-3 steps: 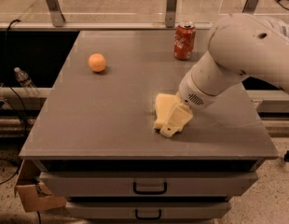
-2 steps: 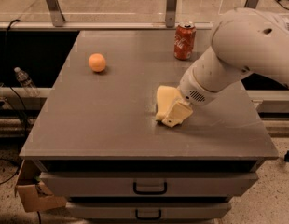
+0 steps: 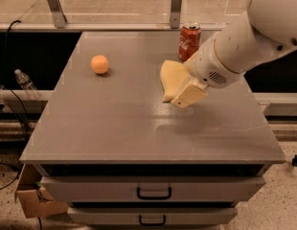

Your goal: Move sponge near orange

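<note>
The pale yellow sponge (image 3: 171,77) hangs in my gripper (image 3: 178,95), lifted a little above the grey table (image 3: 115,128) right of its middle. The gripper is shut on the sponge; one pale blocky finger (image 3: 189,94) shows in front of the sponge and the other is hidden behind it. The orange (image 3: 99,64) rests on the table at the back left, well to the left of the sponge, with bare tabletop between them.
A red soda can (image 3: 189,41) stands at the back of the table, just behind my white arm (image 3: 244,42). A metal rail with posts (image 3: 176,6) runs behind the table. Drawers (image 3: 153,191) are under its front edge.
The gripper has lifted the sponge off the tabletop and carried it almost straight up. The orange and the can have not moved.
</note>
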